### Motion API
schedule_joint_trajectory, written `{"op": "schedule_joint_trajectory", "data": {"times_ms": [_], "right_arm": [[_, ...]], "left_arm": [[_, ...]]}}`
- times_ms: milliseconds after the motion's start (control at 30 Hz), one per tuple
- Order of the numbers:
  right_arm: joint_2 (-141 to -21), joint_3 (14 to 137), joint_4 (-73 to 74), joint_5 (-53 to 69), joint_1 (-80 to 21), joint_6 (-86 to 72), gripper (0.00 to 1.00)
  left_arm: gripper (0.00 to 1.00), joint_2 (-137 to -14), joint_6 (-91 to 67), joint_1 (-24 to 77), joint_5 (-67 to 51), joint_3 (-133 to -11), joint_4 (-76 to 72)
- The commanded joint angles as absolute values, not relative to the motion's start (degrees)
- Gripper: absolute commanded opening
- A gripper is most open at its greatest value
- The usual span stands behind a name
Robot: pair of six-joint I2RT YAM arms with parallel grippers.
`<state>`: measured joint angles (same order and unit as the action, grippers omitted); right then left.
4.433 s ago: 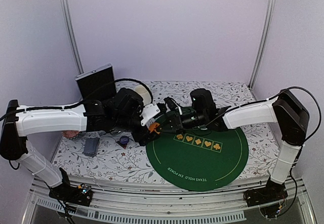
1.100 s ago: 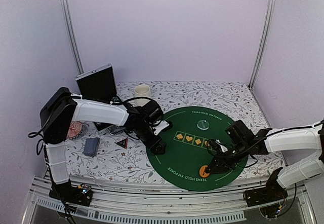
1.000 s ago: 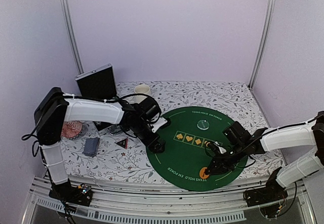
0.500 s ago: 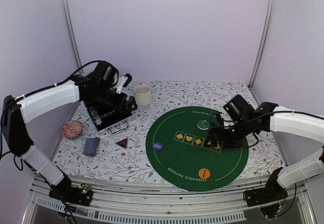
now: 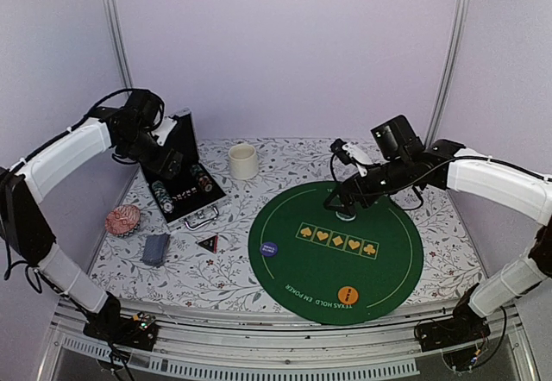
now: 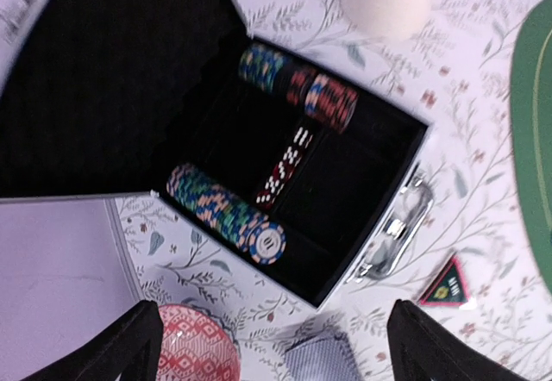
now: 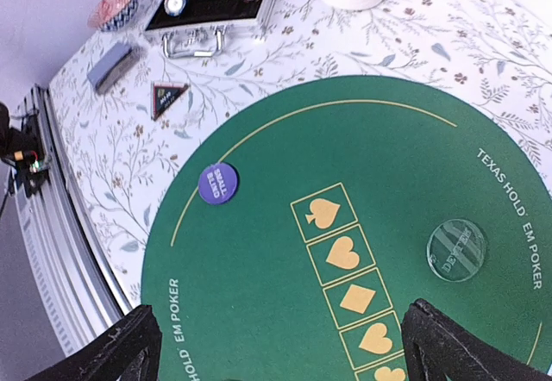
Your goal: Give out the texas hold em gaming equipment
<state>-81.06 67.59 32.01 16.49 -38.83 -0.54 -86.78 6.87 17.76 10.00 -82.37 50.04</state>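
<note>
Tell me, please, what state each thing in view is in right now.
case: open, lid raised, chip rows inside
mug: upright, off the mat
orange disc: flat, mat's near edge
purple disc: flat, mat's left side
clear disc: flat, mat's far side
triangular token: flat on table
card deck: flat on table
left claw: open, empty, above case
right claw: open, empty, above mat

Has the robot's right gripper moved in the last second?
Yes. The right gripper went from the orange disc at the green mat's near edge away to the mat's far edge, and is now open.
</note>
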Motion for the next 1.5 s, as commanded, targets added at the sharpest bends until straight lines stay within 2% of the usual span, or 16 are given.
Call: {"op": "schedule_joint_trajectory", "data": {"times_ms": [0,167,267,400,500,733,1067,1167,1367,1467], "right_arm": [[-86.1,71.2,30.4,21.3,-37.9,11.7,0.99],[-89.3,71.3,31.6,23.6,-36.8,15.2,0.99],[-89.6,70.4,31.5,24.6,-36.2,15.8,0.99],[-90.2,70.0,30.8,25.8,-35.9,15.7,0.99],[-91.1,70.7,31.4,25.8,-35.8,15.7,0.99],[-92.2,71.1,32.7,26.3,-35.6,15.9,0.99],[-93.5,71.6,33.7,27.8,-35.6,15.8,0.99],[-94.1,71.9,34.3,28.1,-35.6,15.8,0.99],[-94.7,71.9,34.9,28.3,-35.6,15.8,1.0],[-95.0,71.9,35.0,28.2,-35.6,15.8,1.0]], "left_arm": [[0.91,-93.5,14.3,13.0,9.4,-79.1,54.2],[0.87,-101.8,17.3,12.8,17.0,-79.3,51.9],[0.81,-104.9,18.8,12.7,20.7,-79.1,48.5],[0.78,-107.3,20.2,12.8,18.9,-78.4,46.2],[0.7,-109.1,20.9,12.7,20.9,-76.9,45.2],[0.63,-112.1,22.3,12.2,23.3,-77.3,40.5],[0.6,-113.8,24.6,12.2,24.8,-72.7,33.2],[0.57,-114.0,24.2,12.2,22.2,-73.2,33.0],[0.57,-109.1,25.8,14.2,9.7,-69.3,34.6],[0.53,-108.4,26.1,14.4,8.6,-68.7,34.7]]}}
